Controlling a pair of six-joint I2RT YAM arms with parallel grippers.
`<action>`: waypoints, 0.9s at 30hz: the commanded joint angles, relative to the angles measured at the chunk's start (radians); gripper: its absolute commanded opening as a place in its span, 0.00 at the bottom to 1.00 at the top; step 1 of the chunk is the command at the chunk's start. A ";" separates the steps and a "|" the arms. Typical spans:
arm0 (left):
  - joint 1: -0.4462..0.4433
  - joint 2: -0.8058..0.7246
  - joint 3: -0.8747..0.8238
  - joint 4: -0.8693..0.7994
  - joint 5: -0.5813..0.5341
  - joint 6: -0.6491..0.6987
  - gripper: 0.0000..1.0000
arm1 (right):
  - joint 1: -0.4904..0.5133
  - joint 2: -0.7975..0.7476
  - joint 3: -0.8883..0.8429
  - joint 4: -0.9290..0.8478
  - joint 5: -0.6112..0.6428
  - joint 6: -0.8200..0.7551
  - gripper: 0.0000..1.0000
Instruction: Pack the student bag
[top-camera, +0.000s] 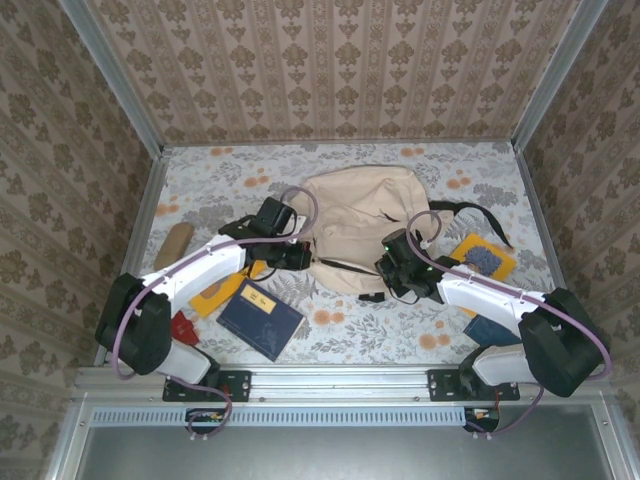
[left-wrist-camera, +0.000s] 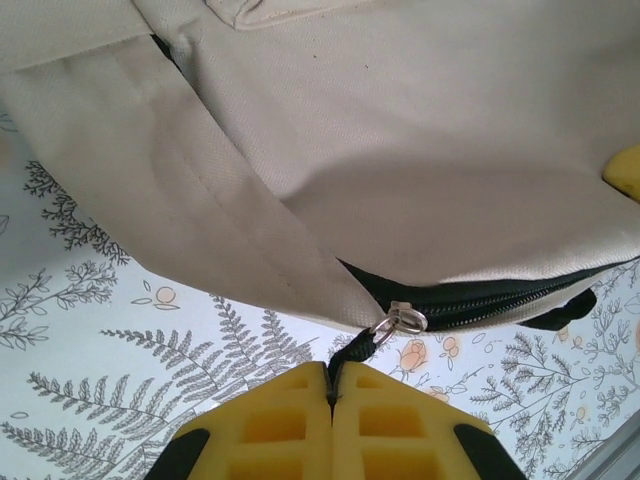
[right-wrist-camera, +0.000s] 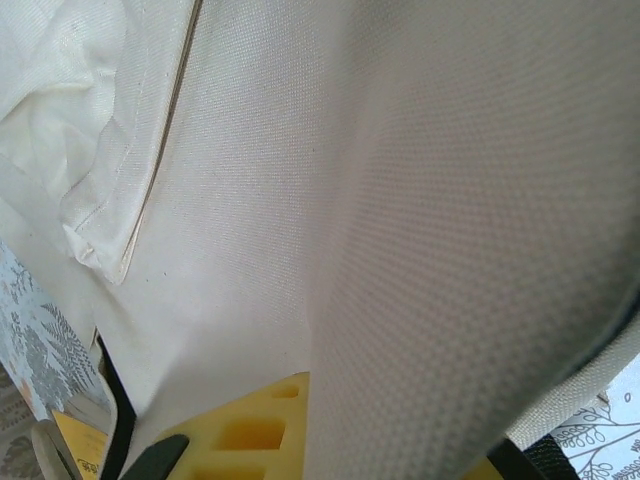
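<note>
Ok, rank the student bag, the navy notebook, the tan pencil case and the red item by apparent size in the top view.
1. student bag
2. navy notebook
3. tan pencil case
4. red item, though the left arm may hide part of it

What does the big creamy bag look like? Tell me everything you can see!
The student bag is a big cream cloth backpack. It lies slumped on the flowery table, between both arms. It has black straps and a dark zip with a silver ring. The left gripper pinches the zip's black pull cord. The right gripper has a fold of the cloth lying across its fingers.
</note>
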 joint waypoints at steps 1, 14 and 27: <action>0.047 0.037 0.046 -0.042 -0.029 0.068 0.00 | -0.009 0.000 -0.019 -0.113 0.097 -0.072 0.14; 0.048 0.086 0.125 -0.002 0.070 0.169 0.00 | -0.010 -0.096 0.187 -0.316 -0.025 -0.793 0.72; 0.045 0.063 0.113 0.008 0.068 0.205 0.00 | -0.007 0.024 0.414 -0.344 -0.374 -1.428 0.67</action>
